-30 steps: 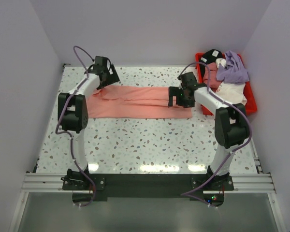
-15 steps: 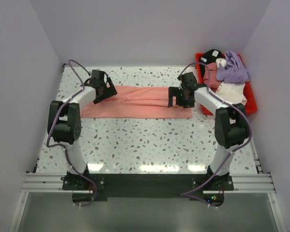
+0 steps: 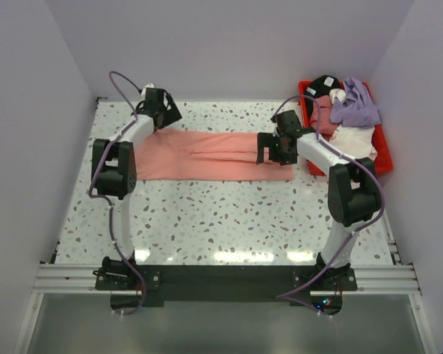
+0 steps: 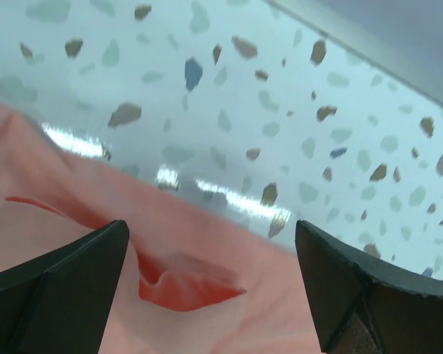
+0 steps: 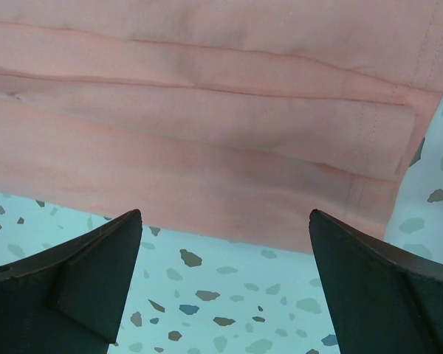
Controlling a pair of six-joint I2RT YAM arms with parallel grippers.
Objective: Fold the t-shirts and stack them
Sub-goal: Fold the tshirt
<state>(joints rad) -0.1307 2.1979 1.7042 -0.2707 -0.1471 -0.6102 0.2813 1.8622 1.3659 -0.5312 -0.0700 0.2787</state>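
Salmon t-shirt (image 3: 207,155) lies flat on the table (image 3: 229,214), folded lengthwise into a long strip running left-right across the far half. Fold lines run along its middle; the right end is square with a stitched hem, and the left end is wider and rumpled, with a small raised pucker at its far edge. The other shirts are an unfolded heap in the red bin (image 3: 385,158) at far right: purple shirt (image 3: 356,103) on top, white shirt (image 3: 352,139) nearer, pink shirt (image 3: 323,114) at left.
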